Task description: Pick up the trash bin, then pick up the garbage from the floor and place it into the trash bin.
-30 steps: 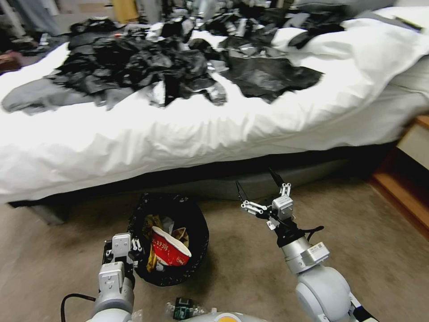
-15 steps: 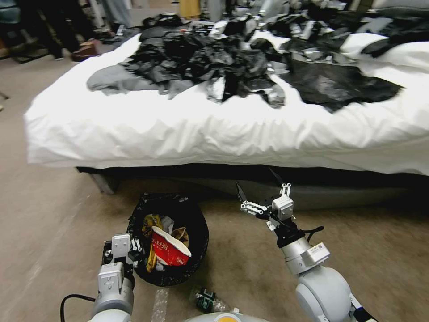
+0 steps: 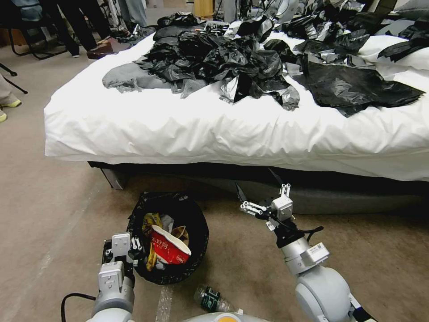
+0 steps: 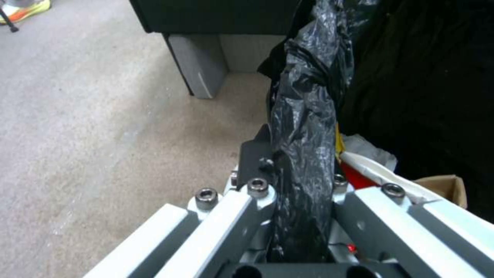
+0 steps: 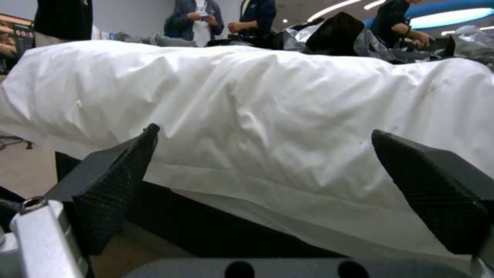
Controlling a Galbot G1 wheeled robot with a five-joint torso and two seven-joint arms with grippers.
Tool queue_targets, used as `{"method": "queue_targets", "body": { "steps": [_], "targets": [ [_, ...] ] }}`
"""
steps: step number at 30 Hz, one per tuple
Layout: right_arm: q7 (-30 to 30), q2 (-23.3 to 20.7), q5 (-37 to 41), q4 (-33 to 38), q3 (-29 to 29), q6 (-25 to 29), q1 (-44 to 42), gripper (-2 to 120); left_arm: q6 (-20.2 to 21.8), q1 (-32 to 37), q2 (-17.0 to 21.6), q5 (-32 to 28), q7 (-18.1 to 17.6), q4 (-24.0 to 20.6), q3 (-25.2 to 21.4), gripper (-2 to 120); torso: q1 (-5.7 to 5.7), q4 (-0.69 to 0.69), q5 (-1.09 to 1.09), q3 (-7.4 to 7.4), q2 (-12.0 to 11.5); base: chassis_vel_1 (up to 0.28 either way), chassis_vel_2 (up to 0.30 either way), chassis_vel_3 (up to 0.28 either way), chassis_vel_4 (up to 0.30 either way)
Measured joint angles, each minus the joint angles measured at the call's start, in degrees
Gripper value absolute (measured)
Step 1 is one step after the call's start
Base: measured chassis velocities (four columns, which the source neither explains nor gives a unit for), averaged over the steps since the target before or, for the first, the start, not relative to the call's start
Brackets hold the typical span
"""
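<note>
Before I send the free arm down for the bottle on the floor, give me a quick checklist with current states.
1. Left gripper clamped on the trash bin rim: ok, the bag-lined rim sits between its fingers.
2. Right gripper empty and open: ok, fingers spread, nothing between them.
3. Bottle located: ok, lying on the carpet close to the robot's base, between the arms.
4. Room left in the bin: ok, red-and-white packet and wrappers lie below the rim.
5. Clear drop path to the bottle: cannot tell, it lies at the head view's lower edge.
</note>
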Motion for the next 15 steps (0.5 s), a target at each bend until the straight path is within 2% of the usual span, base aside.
{"method": "queue_targets", "body": {
  "steps": [7,14,15],
  "targets": [
    [-0.08,0.09,0.03,-0.02,-0.1,-0.05,0.02,100,0.09,-0.16,0.0,0.0,0.0,0.1,-0.01,2,0.0,0.0,0.0,0.0,0.0,0.028,-0.038,-0.041,0.037],
    [-0.12,0.11,0.05,-0.03,-0.05,-0.04,-0.21,100,0.16,-0.24,0.03,0.0,0.0,0.14,0.0,2,0.0,0.0,0.01,-0.01,0.0,0.181,-0.186,-0.173,0.188],
    [-0.12,0.11,0.05,-0.03,-0.03,-0.03,-0.23,100,0.17,-0.22,0.03,0.0,0.0,0.14,0.01,2,0.0,0.0,-0.05,-0.01,0.0,0.218,-0.221,-0.223,0.24]
  ]
}}
